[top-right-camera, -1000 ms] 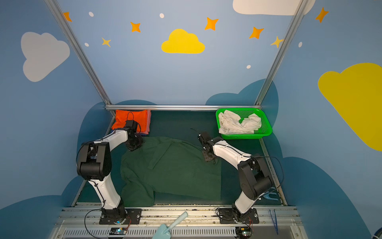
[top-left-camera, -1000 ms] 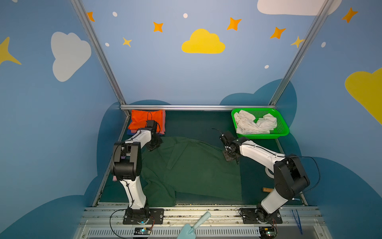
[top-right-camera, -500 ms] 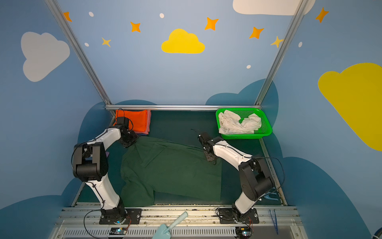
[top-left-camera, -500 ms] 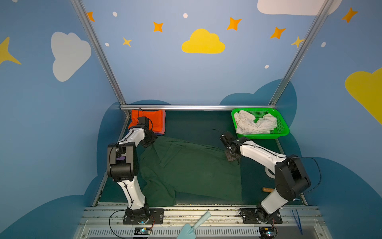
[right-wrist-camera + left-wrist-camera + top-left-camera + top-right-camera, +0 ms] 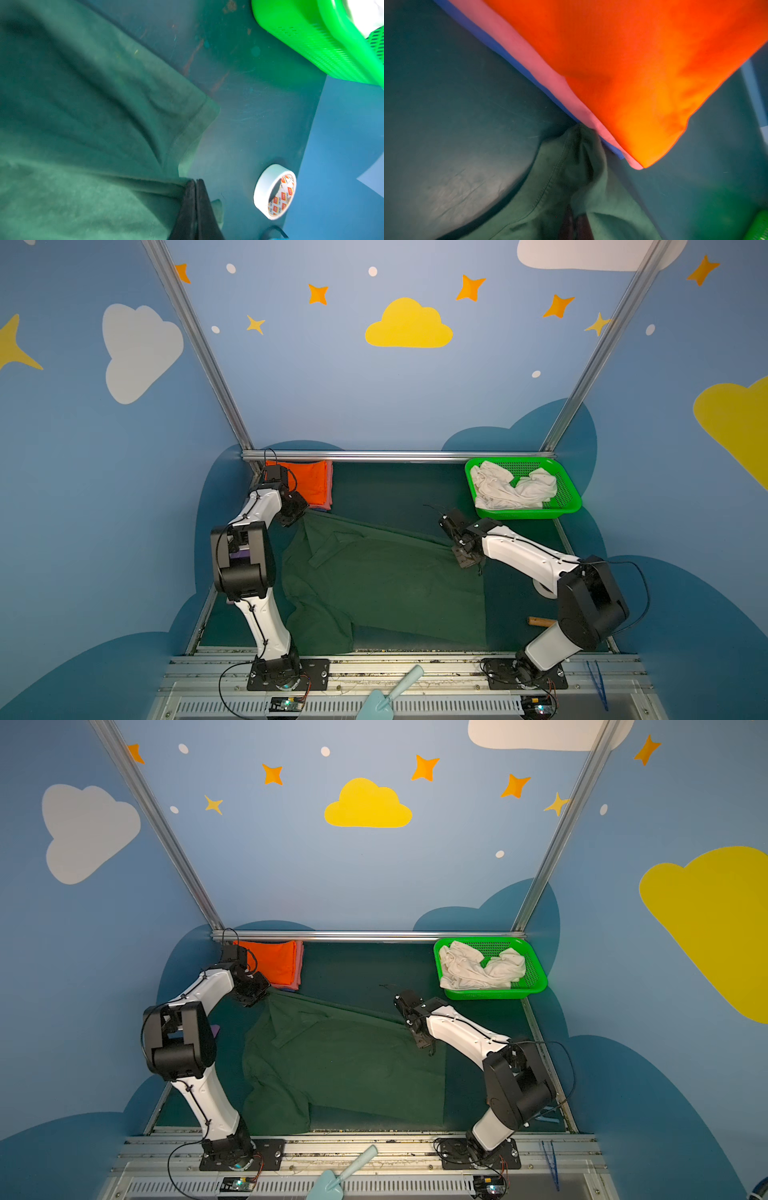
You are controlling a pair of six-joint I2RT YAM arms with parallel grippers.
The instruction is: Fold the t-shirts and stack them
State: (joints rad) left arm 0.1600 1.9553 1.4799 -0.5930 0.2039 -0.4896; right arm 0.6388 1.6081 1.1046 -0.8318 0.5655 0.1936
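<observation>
Left gripper [image 5: 574,220] is closed on a far corner of the dark green shirt [image 5: 386,585]; right gripper [image 5: 196,187] is closed on its edge nearest the basket [image 5: 569,508]. The shirt is spread left of the basket. Orange shirt [image 5: 309,485], pink shirt [image 5: 550,79] and blue shirt [image 5: 612,150] are stacked farther left; white shirt [image 5: 513,489] is kept in it.

Top views bright, evenly lit, sharp. Wrist views soft: orange shirt [image 5: 643,72] glares beyond jaws of left gripper [image 5: 572,218]; green shirt [image 5: 83,124] smeared beside dark, unfocused right gripper [image 5: 195,187].
</observation>
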